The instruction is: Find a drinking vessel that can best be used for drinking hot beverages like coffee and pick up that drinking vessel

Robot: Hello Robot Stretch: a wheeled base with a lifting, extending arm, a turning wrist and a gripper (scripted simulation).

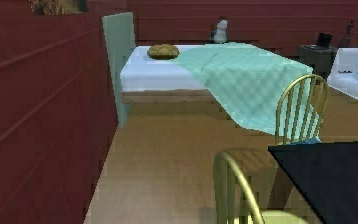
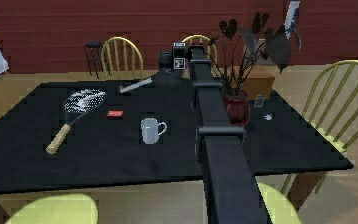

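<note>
The forward view looks ahead and slightly down across the floor (image 1: 167, 160) to a bed (image 1: 147, 72) at middle distance. The arm side view looks down from close range over a black table (image 2: 47, 150). That table's corner (image 1: 327, 180) sits in the forward view's lower right.

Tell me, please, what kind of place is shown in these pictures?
Probably a room in a home, used for both sleeping and eating: a bed with a green blanket, and a black dining table with yellow chairs around it and a white mug on it.
</note>
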